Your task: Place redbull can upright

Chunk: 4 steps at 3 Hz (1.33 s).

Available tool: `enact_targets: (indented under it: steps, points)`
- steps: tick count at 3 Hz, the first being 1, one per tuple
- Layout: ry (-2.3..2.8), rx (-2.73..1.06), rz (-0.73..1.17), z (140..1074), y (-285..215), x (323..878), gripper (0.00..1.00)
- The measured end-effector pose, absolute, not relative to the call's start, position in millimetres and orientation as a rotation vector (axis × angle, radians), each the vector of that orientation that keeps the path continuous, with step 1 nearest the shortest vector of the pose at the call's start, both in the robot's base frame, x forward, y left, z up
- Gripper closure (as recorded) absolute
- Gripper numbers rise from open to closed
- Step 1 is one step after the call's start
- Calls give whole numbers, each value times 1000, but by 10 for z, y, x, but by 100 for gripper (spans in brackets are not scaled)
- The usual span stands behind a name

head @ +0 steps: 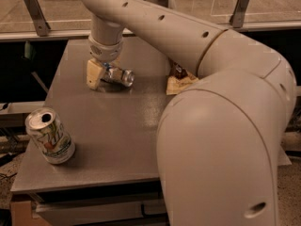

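Tool: my tool sits low over the back-left part of the desk, right at the left end of the redbull can.
Tool state: I cannot tell whether it is open or closed on the can; my wrist hides the contact.
Redbull can: slim and silver with blue patches, lying on its side on the desk. Its long axis runs roughly left to right, one round end faces right, and the other end is hidden behind my tool.
Soda can: wider, white and green, with an opened top. It stands upright near the front-left corner, well apart from the work.
Snack wrapper: brown packet, right of the redbull can, near it but apart and partly hidden by my arm.
Task status: not done, since the can is not yet upright.
Step in hand, as I judge it: securing a hold on the lying can before tipping it up.
Doing it well: take the can across its body, not by its end. Squeeze lightly, because thin aluminium dents. Lift just clear of the desk, turn the wrist until the can is vertical, and set its base down flat before letting go.
Risks: the can rolling away toward the wrapper, slipping during the turn, or toppling if released while tilted.
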State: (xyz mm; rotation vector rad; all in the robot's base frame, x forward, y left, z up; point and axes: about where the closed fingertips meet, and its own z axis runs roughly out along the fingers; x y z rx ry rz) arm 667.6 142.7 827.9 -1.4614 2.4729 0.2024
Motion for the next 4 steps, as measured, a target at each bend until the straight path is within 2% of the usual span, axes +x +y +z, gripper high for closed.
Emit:
enact_targets:
  steps: [2, 3, 4]
  points:
    - [2398, -1356, 224, 8674, 1291, 6789, 87]
    - [2253, -1285, 308, 9112, 1141, 6688, 100]
    - [2069, -1258, 445, 9392, 1071, 6448, 100]
